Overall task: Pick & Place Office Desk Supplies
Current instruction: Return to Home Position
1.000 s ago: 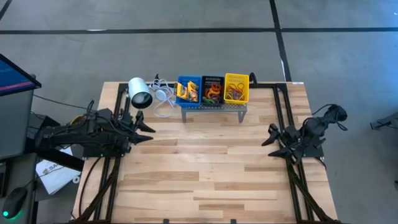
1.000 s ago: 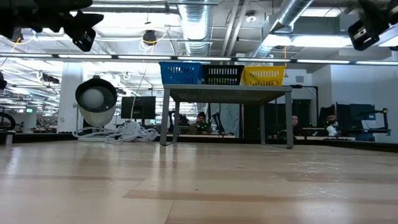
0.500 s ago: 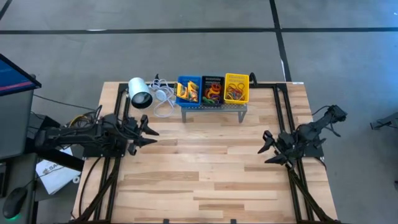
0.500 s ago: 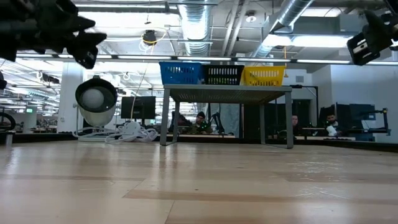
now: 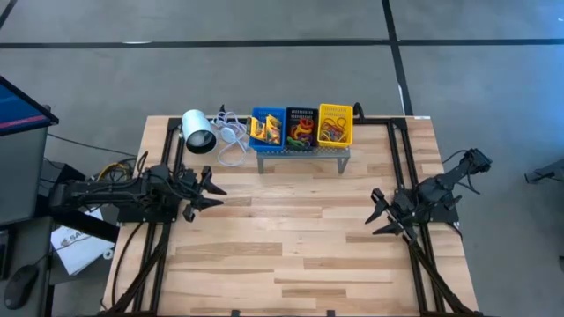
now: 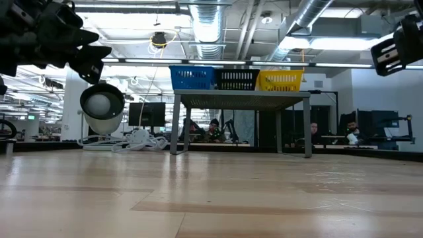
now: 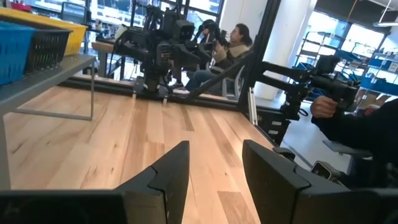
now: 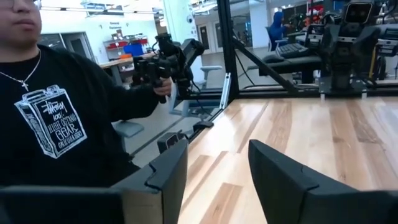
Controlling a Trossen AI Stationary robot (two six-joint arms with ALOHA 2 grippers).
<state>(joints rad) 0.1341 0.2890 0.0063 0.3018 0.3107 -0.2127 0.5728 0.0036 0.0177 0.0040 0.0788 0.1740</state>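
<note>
The wooden tabletop [image 5: 291,255] lies mostly bare between my two arms. My left arm [image 5: 123,195] reaches in from the left edge. Its jaws hover above the wood, spread apart with nothing between them, and point toward the middle. My right arm [image 5: 436,195] sits at the right edge. Its jaws are likewise parted and empty, well apart from everything on the tabletop.

At the far edge stands the grey perforated metal stand [image 5: 302,152]. Just beside it, on my left, lies the white cylinder [image 5: 198,132] with its white cable [image 5: 231,145] coiled next to it.

On top of the stand three bins sit side by side, touching: the blue bin [image 5: 256,117], the black bin [image 5: 300,113] in the middle and the yellow bin [image 5: 335,109]. The blue bin holds the crayon boxes [image 5: 265,131]. Rubber bands [image 5: 302,134] fill the black bin, and more lie in the yellow one.
</note>
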